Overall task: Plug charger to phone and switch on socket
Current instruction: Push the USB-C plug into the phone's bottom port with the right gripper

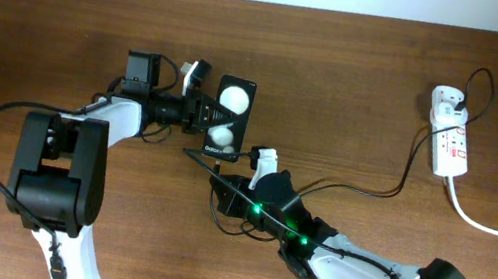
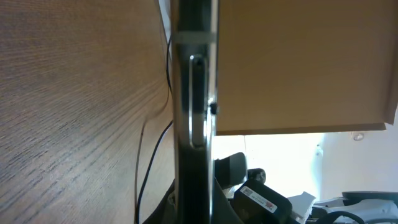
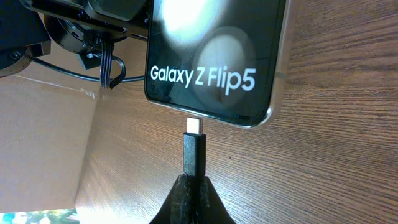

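The phone (image 1: 231, 116) is a black slab with two white reflections, held up above mid-table. My left gripper (image 1: 205, 112) is shut on its left side. In the left wrist view the phone (image 2: 194, 93) shows edge-on between my fingers (image 2: 196, 208). My right gripper (image 1: 222, 180) is shut on the charger's black connector (image 3: 193, 152), just below the phone's lower end. In the right wrist view the silver tip sits a small gap short of the phone's (image 3: 211, 56) bottom edge, fingers (image 3: 193, 182) pinching the connector. The thin black cable (image 1: 372, 193) runs to the white adapter (image 1: 446, 100) in the socket (image 1: 451, 145) at far right.
A thick white cord (image 1: 488, 228) leaves the socket toward the right edge. The wooden table (image 1: 362, 67) ends at a pale wall along the top. My right arm's body (image 1: 349, 268) lies across the front right, and my left arm's body (image 1: 61, 169) across the front left.
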{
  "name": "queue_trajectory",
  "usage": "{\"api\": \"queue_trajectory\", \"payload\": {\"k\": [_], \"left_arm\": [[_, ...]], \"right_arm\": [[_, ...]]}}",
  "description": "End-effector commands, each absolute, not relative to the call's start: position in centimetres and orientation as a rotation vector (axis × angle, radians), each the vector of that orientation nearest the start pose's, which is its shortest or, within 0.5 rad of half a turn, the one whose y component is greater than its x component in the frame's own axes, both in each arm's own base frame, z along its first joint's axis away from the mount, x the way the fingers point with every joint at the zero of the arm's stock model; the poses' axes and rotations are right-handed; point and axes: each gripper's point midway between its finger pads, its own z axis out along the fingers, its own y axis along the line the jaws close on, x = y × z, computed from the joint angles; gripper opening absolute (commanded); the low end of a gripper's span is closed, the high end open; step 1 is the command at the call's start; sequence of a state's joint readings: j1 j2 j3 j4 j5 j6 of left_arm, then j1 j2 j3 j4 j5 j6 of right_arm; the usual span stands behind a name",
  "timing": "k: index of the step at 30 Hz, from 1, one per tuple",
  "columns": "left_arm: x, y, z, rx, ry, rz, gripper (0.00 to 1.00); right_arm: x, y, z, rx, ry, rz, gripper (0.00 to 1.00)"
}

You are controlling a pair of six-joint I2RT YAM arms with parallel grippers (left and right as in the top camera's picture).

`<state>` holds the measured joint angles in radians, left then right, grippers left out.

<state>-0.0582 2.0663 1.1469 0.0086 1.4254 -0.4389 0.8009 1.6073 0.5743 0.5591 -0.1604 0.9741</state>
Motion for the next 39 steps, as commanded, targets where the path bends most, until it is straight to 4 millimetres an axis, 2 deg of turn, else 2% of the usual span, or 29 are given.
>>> {"api": "queue_trajectory", "payload": {"k": [1,39], "left_arm": [[38.91,-19.41,12.73,0.275,2.17,-1.975,0.0],[39.28,-19.35,12.3,0.255,2.19,-1.938,0.0]], "right_arm": [[27.17,32.57,8.34,0.081,2.3,1.213,0.04],[27.78,32.02,8.12,0.111,2.289,1.163,0.04]]}}
